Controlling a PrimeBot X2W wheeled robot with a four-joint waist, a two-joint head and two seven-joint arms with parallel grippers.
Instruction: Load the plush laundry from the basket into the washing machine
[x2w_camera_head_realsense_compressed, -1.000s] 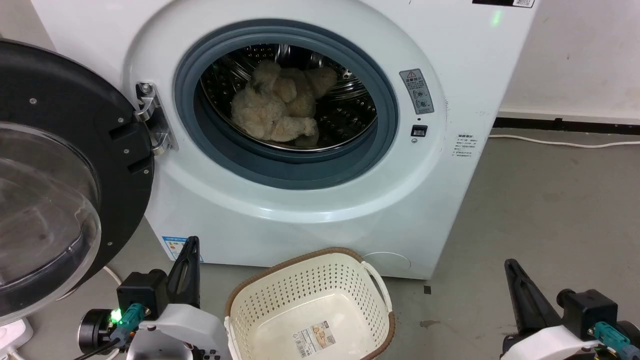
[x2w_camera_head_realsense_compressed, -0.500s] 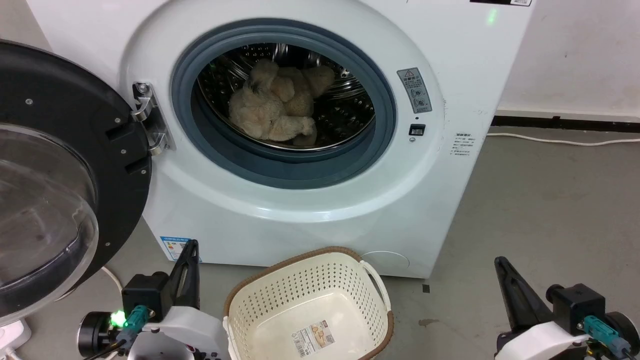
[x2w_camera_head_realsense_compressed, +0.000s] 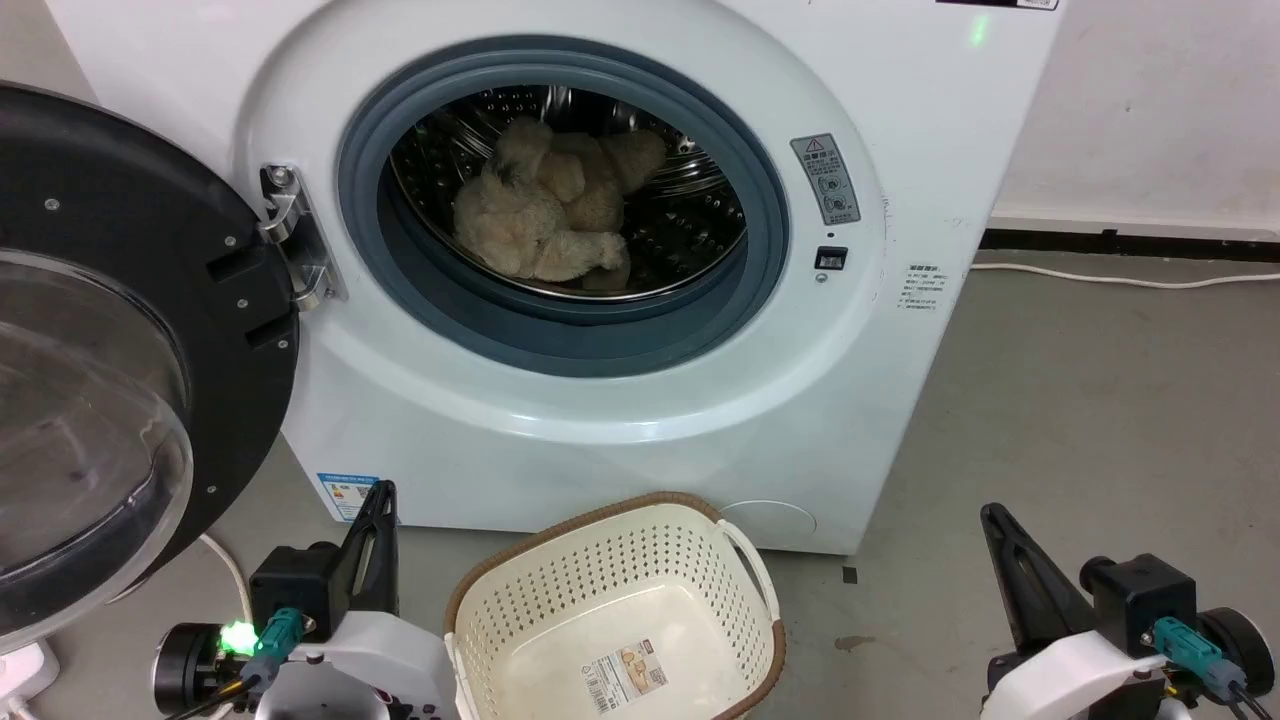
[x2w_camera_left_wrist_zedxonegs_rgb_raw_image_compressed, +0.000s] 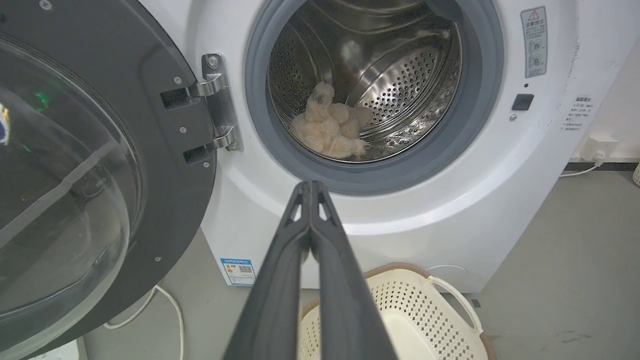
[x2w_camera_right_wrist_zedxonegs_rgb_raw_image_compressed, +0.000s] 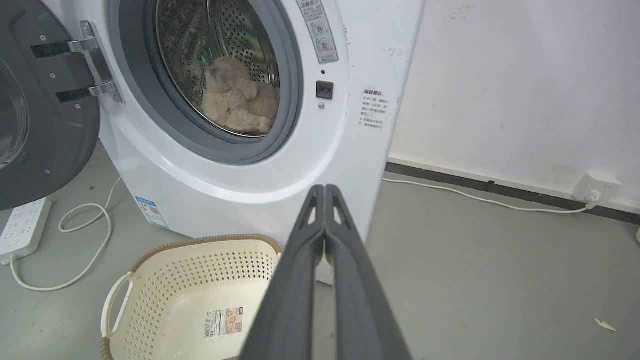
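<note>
Start at your left: the round glass door (x2w_camera_head_realsense_compressed: 120, 350) hangs wide open, its black frame near the left gripper (x2w_camera_left_wrist_zedxonegs_rgb_raw_image_compressed: 310, 186), whose fingers are pressed together on nothing. Swing that arm outward carelessly and you could strike the door or its hinge (x2w_camera_head_realsense_compressed: 295, 235). In the middle, the plush laundry (x2w_camera_head_realsense_compressed: 545, 215) lies inside the washing machine (x2w_camera_head_realsense_compressed: 600, 420), low in the steel drum (x2w_camera_left_wrist_zedxonegs_rgb_raw_image_compressed: 400, 85) behind the grey seal (x2w_camera_head_realsense_compressed: 560, 340); no limb seems to hang over the lip, yet a paw caught there would jam the door on closing. Below, the basket (x2w_camera_head_realsense_compressed: 600, 505) sits on the floor (x2w_camera_head_realsense_compressed: 1080, 420) just before the machine, holding only its barcode sticker (x2w_camera_head_realsense_compressed: 630, 672); roll forward and you would shove or crush it. On your right, the right gripper (x2w_camera_right_wrist_zedxonegs_rgb_raw_image_compressed: 325, 187) is likewise clenched tight, grasping nothing.

The floor is bare grey concrete, scuffed and stained. A power strip (x2w_camera_right_wrist_zedxonegs_rgb_raw_image_compressed: 22, 225) and a looped white cable (x2w_camera_right_wrist_zedxonegs_rgb_raw_image_compressed: 60, 287) lie at the left by the door, a likely snag for your wheels. A white wall (x2w_camera_head_realsense_compressed: 1150, 100) rises at the right, with a cord (x2w_camera_head_realsense_compressed: 1120, 283) running along its dark skirting (x2w_camera_head_realsense_compressed: 1130, 248) to a socket (x2w_camera_right_wrist_zedxonegs_rgb_raw_image_compressed: 595, 189).
</note>
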